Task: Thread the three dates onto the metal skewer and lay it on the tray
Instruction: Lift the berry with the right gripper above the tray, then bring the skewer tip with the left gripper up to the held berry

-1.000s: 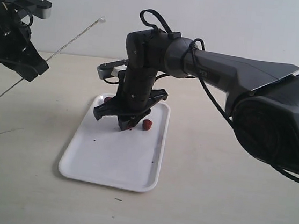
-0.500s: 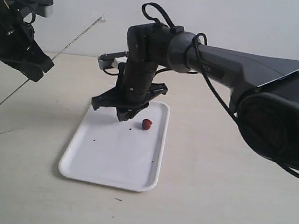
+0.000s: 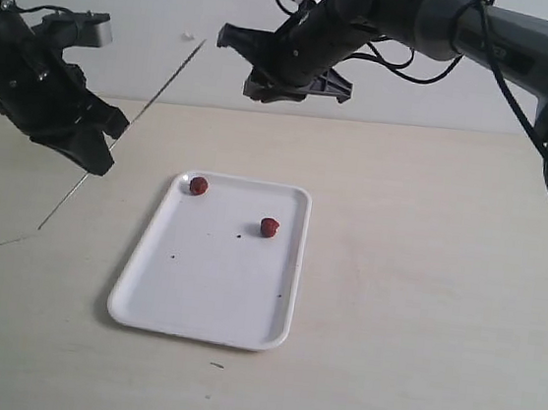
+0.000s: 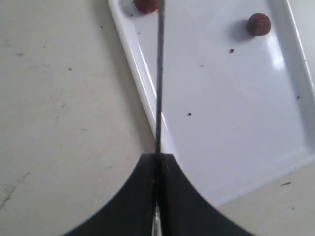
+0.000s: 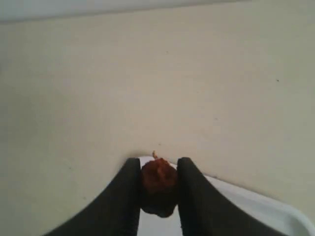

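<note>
My left gripper (image 3: 98,145) is shut on the thin metal skewer (image 3: 130,124), which slants from upper right down to lower left, left of the white tray (image 3: 206,296). In the left wrist view the skewer (image 4: 159,78) runs out from between the closed fingers (image 4: 157,160) over the tray's rim (image 4: 135,69). Two dates lie on the tray: one in its far left corner (image 3: 198,186), one near the far right (image 3: 269,227). My right gripper (image 3: 269,71) hangs high above the tray's far end. It is shut on the third date (image 5: 158,183), pinched between its fingers.
The pale tabletop (image 3: 424,281) surrounds the tray. Dark crumbs speckle the tray (image 4: 231,50). A short dark mark (image 3: 217,365) lies on the table in front of the tray. A white wall stands behind the table.
My right gripper has lifted off the tray with a date and risen high above its far end. My left gripper has shifted right and lower with the skewer. The corner date is uncovered.
</note>
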You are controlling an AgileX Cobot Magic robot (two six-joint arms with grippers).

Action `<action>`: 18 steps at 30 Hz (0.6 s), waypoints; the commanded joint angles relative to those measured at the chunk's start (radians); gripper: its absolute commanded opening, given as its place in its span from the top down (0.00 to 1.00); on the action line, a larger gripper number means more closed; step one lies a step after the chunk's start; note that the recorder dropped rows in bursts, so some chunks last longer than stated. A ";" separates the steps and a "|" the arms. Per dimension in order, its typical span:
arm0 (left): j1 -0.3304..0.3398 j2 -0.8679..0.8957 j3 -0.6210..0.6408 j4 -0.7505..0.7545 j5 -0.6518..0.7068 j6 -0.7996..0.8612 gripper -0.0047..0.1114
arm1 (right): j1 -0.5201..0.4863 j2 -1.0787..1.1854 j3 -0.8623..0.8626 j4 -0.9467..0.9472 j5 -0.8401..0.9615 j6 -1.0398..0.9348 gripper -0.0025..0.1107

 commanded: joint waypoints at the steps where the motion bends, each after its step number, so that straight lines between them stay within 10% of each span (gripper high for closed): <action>1: 0.002 0.026 0.016 -0.058 0.000 0.005 0.96 | -0.036 -0.013 -0.008 0.155 -0.104 -0.019 0.76; 18: 0.002 0.026 0.145 -0.358 0.015 0.221 0.96 | -0.042 -0.013 -0.008 0.188 -0.110 -0.052 0.76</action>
